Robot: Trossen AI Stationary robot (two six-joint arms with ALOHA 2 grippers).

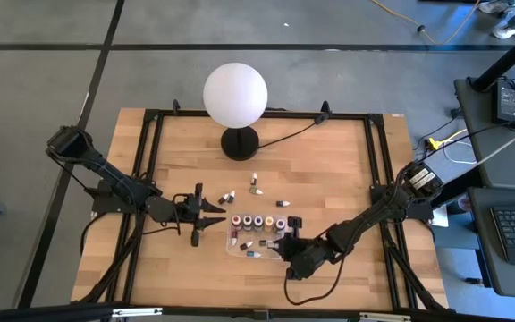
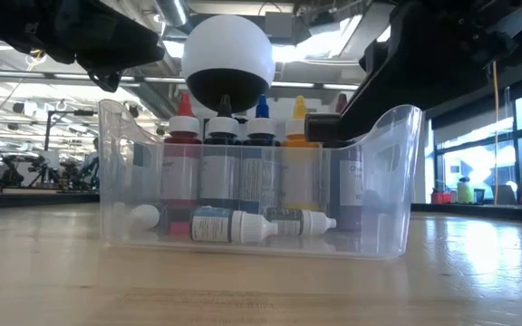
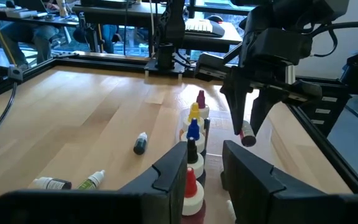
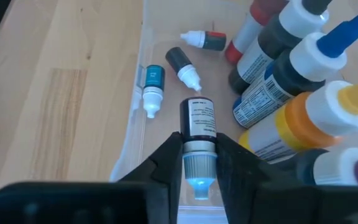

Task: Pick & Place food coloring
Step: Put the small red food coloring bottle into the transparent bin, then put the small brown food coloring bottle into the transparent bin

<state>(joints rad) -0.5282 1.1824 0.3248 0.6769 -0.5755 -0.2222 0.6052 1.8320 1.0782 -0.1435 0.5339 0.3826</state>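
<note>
The table (image 1: 329, 161) carries a clear tray (image 2: 397, 181) with a row of upright bottles (image 4: 272, 93) and three lying loose inside; five more lie on the wood toward the lamp (image 1: 235, 97). The right tool (image 4: 199, 163) hangs over the tray, clamped on the neck of a dark bottle (image 4: 197, 119), body pointing down. These look light, rigid and slick; the ridged cap or neck seems the surest hold. The left tool (image 3: 204, 165) waits just beside the tray, jaws narrowly parted, holding nothing.

Tray (image 1: 240, 249) near table (image 1: 329, 161) front edge; bottles (image 1: 258, 221) upright inside; lamp (image 1: 235, 98) behind; loose bottles (image 1: 257, 186) between.
</note>
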